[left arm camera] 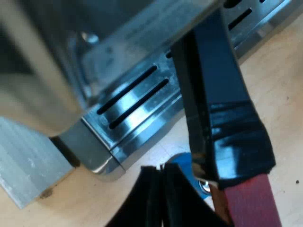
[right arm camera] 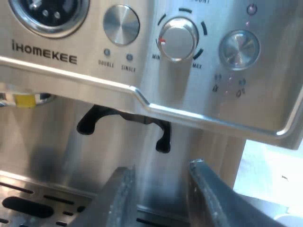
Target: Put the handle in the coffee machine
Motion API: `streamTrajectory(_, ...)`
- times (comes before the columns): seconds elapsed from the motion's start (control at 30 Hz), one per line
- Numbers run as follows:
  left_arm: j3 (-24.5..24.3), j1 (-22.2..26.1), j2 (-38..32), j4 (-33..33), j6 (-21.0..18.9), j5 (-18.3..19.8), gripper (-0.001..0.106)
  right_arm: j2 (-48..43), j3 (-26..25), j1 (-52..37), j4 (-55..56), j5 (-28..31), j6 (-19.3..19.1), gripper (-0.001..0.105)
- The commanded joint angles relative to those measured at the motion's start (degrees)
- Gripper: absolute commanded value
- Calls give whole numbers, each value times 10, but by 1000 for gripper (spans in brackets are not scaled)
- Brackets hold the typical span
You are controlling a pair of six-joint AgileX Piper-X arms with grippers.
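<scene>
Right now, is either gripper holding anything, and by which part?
The right gripper is open and empty. The left gripper lies beside the black handle with a red end; a hold cannot be told.

Bright, cool light falls on the espresso machine [right arm camera: 142, 71]. Its brushed steel front glows evenly, and the big dial [right arm camera: 177, 39] catches a soft white highlight on its dome. Below the panel's edge it goes dim: the recess sits in grey shade, and the dark spout [right arm camera: 87, 123] is almost a silhouette. Beside the machine there's a washed-out white patch. At the machine's base, hard glare streaks run along the slotted drip tray [left arm camera: 137, 101], with black shadow tucked under its corner. The bench [left arm camera: 284, 80] is warm and evenly lit. The handle [left arm camera: 213, 94] shines glossy, white glints on its black wrap.
</scene>
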Motion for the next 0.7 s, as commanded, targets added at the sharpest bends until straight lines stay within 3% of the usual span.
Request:
streamTrajectory(0.03,-5,-2,-3,1,-19,-16,0,-9,-1,4,4,-1,-5,31)
streamTrajectory(0.17,-5,-2,-3,4,-37,-19,0,-17,-1,4,4,-40,-5,31)
streamTrajectory(0.27,-5,-2,-3,10,-37,-21,0,-23,-1,4,4,-106,1,31)
streamTrajectory(0.3,-5,-2,-3,14,-37,-22,0,-30,-1,4,5,-153,29,31)
streamTrajectory(0.4,-5,-2,-4,14,-43,-22,0,-46,-1,4,18,-190,64,31)
streamTrajectory(0.6,-5,-2,-19,13,-43,-31,0,-90,-8,4,98,-238,102,50)
streamTrajectory(0.7,-5,-2,-27,13,-44,-31,0,-119,-41,4,230,-285,139,54)
